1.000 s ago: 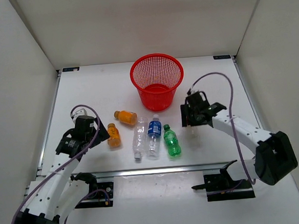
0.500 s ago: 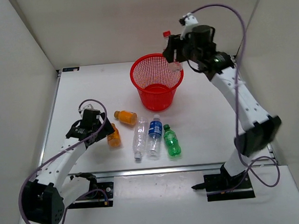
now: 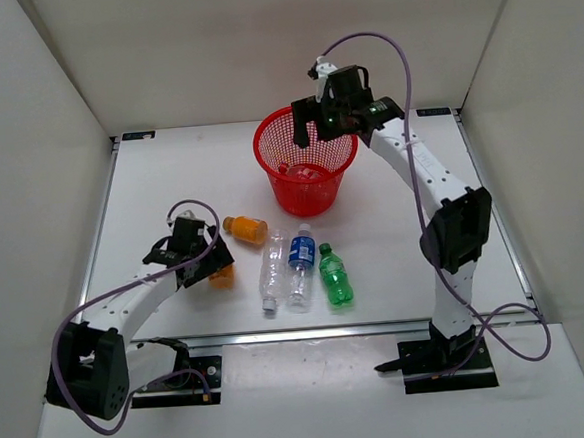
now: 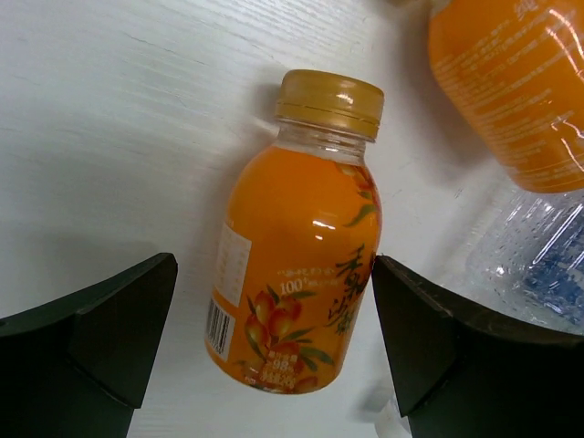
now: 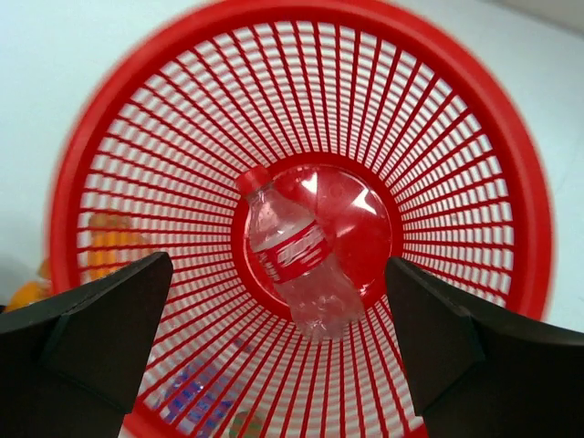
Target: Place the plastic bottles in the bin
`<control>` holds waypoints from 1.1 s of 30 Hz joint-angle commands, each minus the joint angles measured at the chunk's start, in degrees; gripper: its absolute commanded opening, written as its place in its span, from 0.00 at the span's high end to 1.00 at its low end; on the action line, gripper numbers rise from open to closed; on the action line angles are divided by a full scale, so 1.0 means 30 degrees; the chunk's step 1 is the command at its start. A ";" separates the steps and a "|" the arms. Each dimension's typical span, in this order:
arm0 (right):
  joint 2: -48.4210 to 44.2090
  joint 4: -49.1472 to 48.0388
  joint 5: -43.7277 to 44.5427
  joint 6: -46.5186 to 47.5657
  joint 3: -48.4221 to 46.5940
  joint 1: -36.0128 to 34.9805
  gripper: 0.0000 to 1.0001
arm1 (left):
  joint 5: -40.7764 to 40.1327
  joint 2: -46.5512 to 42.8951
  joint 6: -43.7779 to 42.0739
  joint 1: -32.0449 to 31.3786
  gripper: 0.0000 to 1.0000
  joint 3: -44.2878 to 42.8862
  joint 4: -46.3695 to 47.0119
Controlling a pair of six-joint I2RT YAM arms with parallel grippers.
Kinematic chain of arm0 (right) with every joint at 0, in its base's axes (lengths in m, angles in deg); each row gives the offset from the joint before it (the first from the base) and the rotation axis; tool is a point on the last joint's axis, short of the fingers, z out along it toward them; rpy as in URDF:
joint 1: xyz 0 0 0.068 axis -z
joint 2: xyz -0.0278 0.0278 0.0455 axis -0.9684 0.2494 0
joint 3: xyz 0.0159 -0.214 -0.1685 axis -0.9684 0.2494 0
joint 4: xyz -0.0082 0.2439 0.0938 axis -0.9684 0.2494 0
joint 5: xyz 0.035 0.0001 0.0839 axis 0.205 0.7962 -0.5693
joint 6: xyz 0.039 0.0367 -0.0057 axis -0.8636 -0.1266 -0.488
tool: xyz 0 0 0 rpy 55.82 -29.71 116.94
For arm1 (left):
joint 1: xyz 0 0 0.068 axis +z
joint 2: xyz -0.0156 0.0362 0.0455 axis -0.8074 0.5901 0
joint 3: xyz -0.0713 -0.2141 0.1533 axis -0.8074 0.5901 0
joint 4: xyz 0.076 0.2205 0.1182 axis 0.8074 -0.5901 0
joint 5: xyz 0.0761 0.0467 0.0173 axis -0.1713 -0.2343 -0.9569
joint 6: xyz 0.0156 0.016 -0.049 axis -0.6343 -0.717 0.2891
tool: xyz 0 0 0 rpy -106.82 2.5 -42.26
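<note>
The left gripper (image 3: 209,262) is spread wide and holds nothing. It hangs low over the nearer orange bottle (image 4: 297,283), one finger on each side of the body with a gap only on the left. In the left wrist view this bottle lies flat on the white table (image 3: 169,177). Its cap points away from the wrist, and its long axis runs nearly square to the line along which the jaws would close, tilted only slightly. The body sits a little towards the right-hand finger rather than centred. By my reading the next grasp depends on that: the jaws already cross the bottle's width, so a short drop and a squeeze should take it, with perhaps a small sideways correction.

Just beyond it lies the second orange bottle (image 3: 244,227), also on its side and close by. To its right, three more lie side by side: the plain clear bottle (image 3: 272,268), the blue-labelled bottle (image 3: 301,263) and the green bottle (image 3: 334,276). All five are nearer the left arm than the right.

Farthest back stands the bin (image 3: 310,193). The right gripper (image 3: 311,132) is poised above its rim, fingers apart and empty. The red-labelled bottle (image 5: 297,255) rests slantwise on the bin's floor.
</note>
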 commanded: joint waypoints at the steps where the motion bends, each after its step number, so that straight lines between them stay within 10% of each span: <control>1: -0.3285 -0.0776 0.0241 0.0344 0.0280 -0.0428 0.01 | 0.0548 0.0418 0.0277 -0.0363 0.01 0.0272 0.1267; 5: -0.7290 -0.1654 0.1675 0.0110 0.4490 -0.0371 0.01 | 0.0345 0.1415 0.0218 -0.0335 0.04 0.0389 0.2289; 9: -1.1890 -0.2242 0.2090 -0.0620 1.0291 0.0799 0.01 | 0.0374 0.1184 -0.0044 -0.0188 0.43 0.0799 0.3284; 15: -1.6527 -0.0135 0.1358 -0.1940 1.6507 0.4431 0.00 | -0.0117 -0.2471 -0.0513 0.0399 0.71 -0.0133 0.1451; 20: -1.8695 0.0807 0.0686 -0.1707 2.0058 0.5462 0.01 | -0.1001 -0.3245 -0.2564 -0.0766 0.69 -0.5833 0.0328; 33: -1.8352 -0.1947 0.0913 -0.3638 2.3665 -0.1068 0.01 | -0.0362 1.1460 -0.5408 -0.5080 0.46 -2.2949 0.2001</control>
